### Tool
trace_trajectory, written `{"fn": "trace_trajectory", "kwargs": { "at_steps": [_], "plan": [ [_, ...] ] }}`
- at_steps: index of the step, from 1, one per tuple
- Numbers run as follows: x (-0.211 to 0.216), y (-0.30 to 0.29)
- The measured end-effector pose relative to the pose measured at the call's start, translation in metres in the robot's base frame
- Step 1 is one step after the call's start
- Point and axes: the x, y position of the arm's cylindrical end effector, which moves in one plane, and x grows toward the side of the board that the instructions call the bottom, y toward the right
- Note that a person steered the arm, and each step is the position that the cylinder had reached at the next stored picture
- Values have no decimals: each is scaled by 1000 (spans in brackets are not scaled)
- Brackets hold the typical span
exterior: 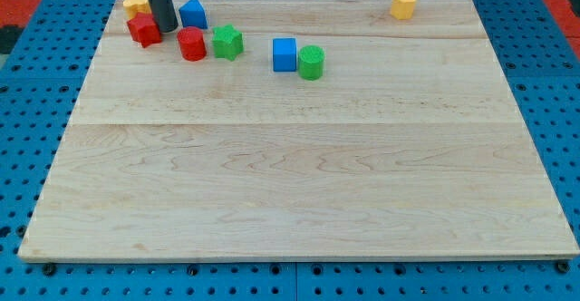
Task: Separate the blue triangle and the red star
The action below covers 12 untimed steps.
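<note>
My tip [167,29] holds nothing, just a bare rod w/ its end down btwn the red star [143,30] (touching, view's left) and the blue triangle [192,13] (just beside, view's right). Best bet: shove the star further left, keeping off the red cylinder [191,43]. Rod hides none of the star; yellow block [136,4] behind is half hidden, shape unclear.

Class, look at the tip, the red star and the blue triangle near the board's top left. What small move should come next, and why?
Probably a short push toward the view's left. My tip stands between the red star and the blue triangle, right beside the star. Sliding left should carry the star away from the triangle, though the yellow block close behind it may get nudged.
</note>
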Motion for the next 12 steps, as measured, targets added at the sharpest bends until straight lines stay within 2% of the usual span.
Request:
{"fn": "trace_trajectory", "kwargs": {
  "at_steps": [2, 3, 6, 7, 8, 9, 10, 12],
  "plan": [
    [-24, 72],
    [-2, -25],
    [-66, 40],
    [-55, 123],
    [-28, 114],
    [20, 101],
    [24, 116],
    [-16, 174]
  ]
}}
